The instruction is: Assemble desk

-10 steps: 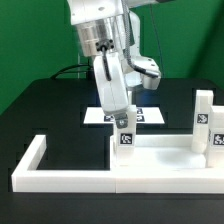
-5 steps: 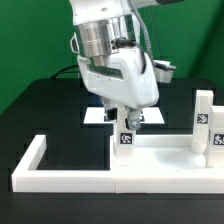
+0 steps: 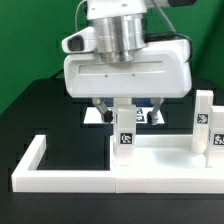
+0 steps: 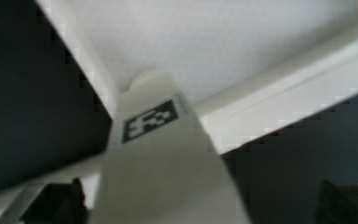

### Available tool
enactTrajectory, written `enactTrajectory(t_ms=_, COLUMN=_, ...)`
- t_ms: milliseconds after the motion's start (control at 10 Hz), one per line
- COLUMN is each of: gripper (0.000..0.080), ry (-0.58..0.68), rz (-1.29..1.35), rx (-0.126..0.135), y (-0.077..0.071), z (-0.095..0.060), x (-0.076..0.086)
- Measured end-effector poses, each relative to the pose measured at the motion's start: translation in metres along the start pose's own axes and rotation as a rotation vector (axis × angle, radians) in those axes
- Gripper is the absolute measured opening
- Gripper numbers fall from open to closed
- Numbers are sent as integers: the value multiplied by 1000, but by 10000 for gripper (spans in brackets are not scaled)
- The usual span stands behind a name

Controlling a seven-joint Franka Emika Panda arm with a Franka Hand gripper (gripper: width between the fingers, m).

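The white desk tabletop (image 3: 160,158) lies flat inside the border wall. One white block leg (image 3: 125,128) with a square tag stands upright at its left corner. A second leg (image 3: 204,122) stands at the exterior view's right. My gripper (image 3: 125,116) hangs straight over the left leg, broadside to the camera, with a finger on each side of it. In the wrist view the leg (image 4: 158,150) rises between the fingers (image 4: 60,203), which stand wide apart and clear of it. The gripper (image 4: 202,205) is open. The tabletop (image 4: 229,40) shows behind.
A long low white U-shaped border wall (image 3: 45,172) runs along the front and the exterior view's left. The marker board (image 3: 95,117) lies flat on the black table behind the gripper, mostly hidden. A green backdrop stands at the rear.
The gripper has turned about its vertical axis from edge-on to broadside and shifted slightly to the exterior view's right over the left leg. The legs and tabletop have not moved.
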State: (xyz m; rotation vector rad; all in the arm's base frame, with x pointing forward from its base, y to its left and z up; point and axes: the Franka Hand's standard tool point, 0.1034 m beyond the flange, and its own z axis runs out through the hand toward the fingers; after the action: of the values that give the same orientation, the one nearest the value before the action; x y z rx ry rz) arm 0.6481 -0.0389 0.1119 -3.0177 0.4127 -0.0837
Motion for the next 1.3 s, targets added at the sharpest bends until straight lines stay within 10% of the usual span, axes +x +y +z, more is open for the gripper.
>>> enactTrajectory(t_ms=200, gripper=649, ry=-1, rz=-37, rx=-4, y=1, z=1, x=0)
enactTrajectory(t_ms=400, gripper=378, ry=2, rz=37, rx=-11, y=8, z=0, x=1)
enactTrajectory(t_ms=600, gripper=305, ry=5, rz=179, rx=-19, y=16, z=-1, x=2)
enactTrajectory(t_ms=1000, gripper=295, ry=8, rz=593, rx=-11, y=28, z=0, x=3)
enactTrajectory(t_ms=1300, gripper=295, ry=-91, rz=1133, rx=58, y=24, z=0, x=-5)
